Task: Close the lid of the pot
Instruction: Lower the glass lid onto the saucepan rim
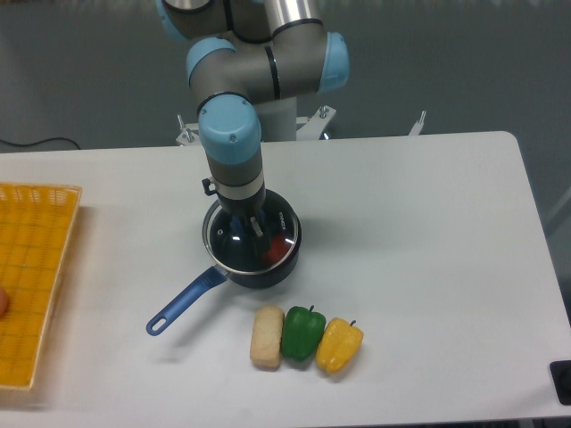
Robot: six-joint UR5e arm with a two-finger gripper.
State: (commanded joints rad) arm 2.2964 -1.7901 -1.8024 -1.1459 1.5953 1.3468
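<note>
The small dark navy pot (254, 272) stands near the table's middle, its long blue handle (185, 301) pointing to the front left. The glass lid (278, 239) lies over the pot's rim, covering its opening. A red object (277, 251) shows through the glass inside the pot. My gripper (248, 224) reaches straight down onto the lid's centre, where the knob is hidden between its fingers. The jaws still hold the knob.
In front of the pot lie a beige block (266, 336), a green pepper (302, 332) and a yellow pepper (340, 345) in a row. A yellow basket (31, 276) sits at the table's left edge.
</note>
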